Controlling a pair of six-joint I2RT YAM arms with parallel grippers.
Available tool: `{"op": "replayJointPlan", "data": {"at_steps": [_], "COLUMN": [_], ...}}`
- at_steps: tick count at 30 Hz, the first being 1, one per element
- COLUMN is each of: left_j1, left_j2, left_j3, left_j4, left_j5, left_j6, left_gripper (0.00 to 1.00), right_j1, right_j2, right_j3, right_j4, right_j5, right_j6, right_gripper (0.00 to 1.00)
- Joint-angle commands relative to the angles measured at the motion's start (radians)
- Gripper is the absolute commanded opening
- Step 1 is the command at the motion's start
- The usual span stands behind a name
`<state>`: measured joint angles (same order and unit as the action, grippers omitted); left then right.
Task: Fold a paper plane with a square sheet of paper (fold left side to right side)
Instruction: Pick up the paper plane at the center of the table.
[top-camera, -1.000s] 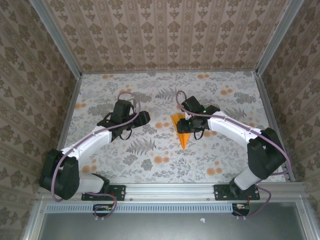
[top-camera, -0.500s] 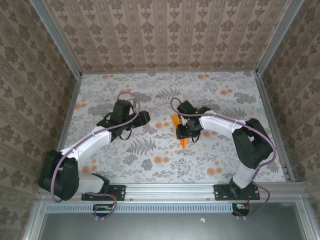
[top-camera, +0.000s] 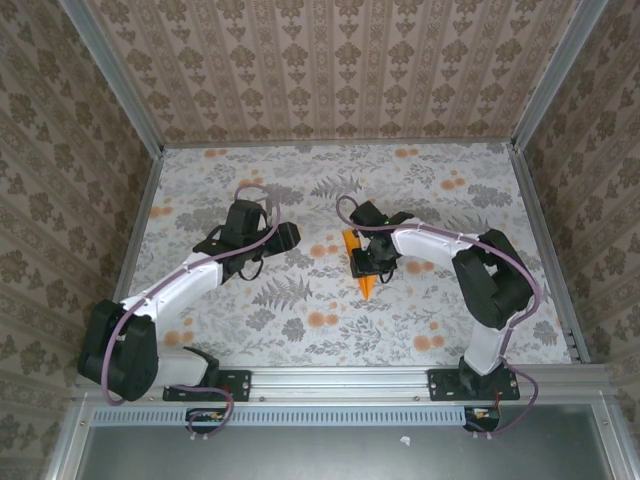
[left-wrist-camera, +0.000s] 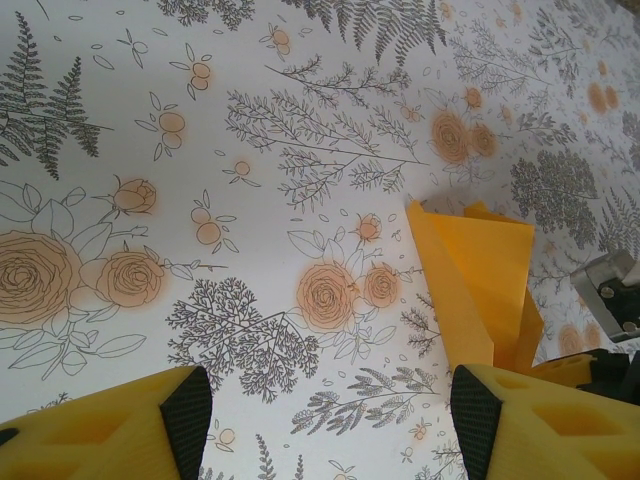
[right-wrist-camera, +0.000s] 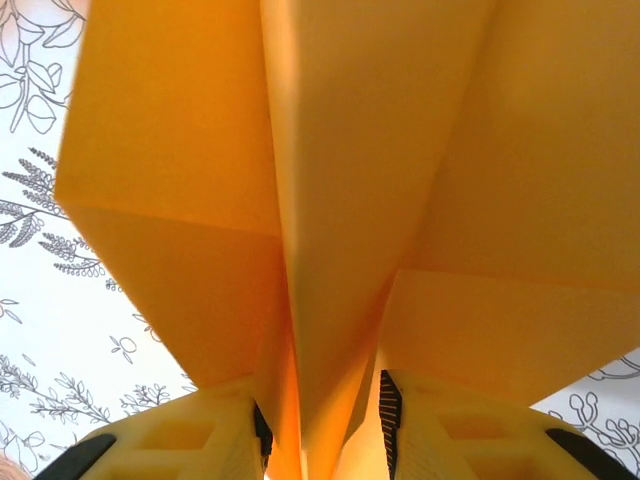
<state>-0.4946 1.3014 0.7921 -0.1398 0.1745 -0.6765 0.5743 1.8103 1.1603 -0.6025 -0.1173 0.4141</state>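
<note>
Paper plane (top-camera: 365, 282): plain bright orange paper folded to a narrow pointed shape, lying near the middle of the counter in the top view. The wide end faces 12 o'clock and the sharp tip faces 6 o'clock.
Fold: in the right wrist view a raised centre crease runs down the plane, with a flat flap spreading to either side.
Right gripper (right-wrist-camera: 325, 428): it sits on the plane's middle part, with its arm coming in from 3 o'clock. The yellow fingers stand close together, the centre crease is between their black pads, and the pads are closing but do not pinch it yet.
Left gripper (left-wrist-camera: 330, 425): it is at 9 o'clock of the plane and well apart from it. The jaws are spread wide, and between the fingers is bare cloth.
Left wrist view of the plane: the paper lies toward 3 o'clock of the frame, just beyond the right-hand finger. Its flaps lift a little off the cloth.
Counter (top-camera: 300, 325): it is covered by a grey-white cloth (left-wrist-camera: 250, 150) printed with ferns and small orange flowers. The cloth lies flat under both arms.
Surround: patterned walls stand at 9, 12 and 3 o'clock of the counter.
</note>
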Motion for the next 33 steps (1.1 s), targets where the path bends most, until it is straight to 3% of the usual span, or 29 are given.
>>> {"op": "replayJointPlan", "data": {"at_steps": [1, 12, 18, 24, 28, 33], "left_j1": [0.009, 0.011, 0.014, 0.016, 0.018, 0.019], "left_j2": [-0.025, -0.027, -0.043, -0.093, -0.135, -0.176], "left_j3": [0.017, 0.019, 0.028, 0.028, 0.012, -0.011], "left_j4": [-0.017, -0.017, -0.035, -0.03, -0.019, -0.011], "left_j5": [-0.009, -0.006, -0.006, 0.011, 0.008, -0.012], "left_j6": [0.023, 0.027, 0.045, 0.107, 0.149, 0.179], "left_gripper": [0.68, 0.68, 0.71, 0.82, 0.99, 1.0], "right_j1": [0.009, 0.033, 0.022, -0.033, -0.077, -0.129], "right_j2": [0.026, 0.089, 0.063, 0.109, 0.206, 0.332], "right_j3": [0.037, 0.083, 0.13, 0.289, 0.422, 0.58], "right_j4": [-0.005, -0.048, -0.113, -0.248, -0.313, -0.356], "right_j5": [-0.007, 0.037, 0.069, 0.097, 0.119, 0.139], "right_j6": [-0.007, 0.016, 0.037, -0.012, -0.036, -0.045], "right_gripper": [0.35, 0.32, 0.12, 0.07, 0.06, 0.06]}}
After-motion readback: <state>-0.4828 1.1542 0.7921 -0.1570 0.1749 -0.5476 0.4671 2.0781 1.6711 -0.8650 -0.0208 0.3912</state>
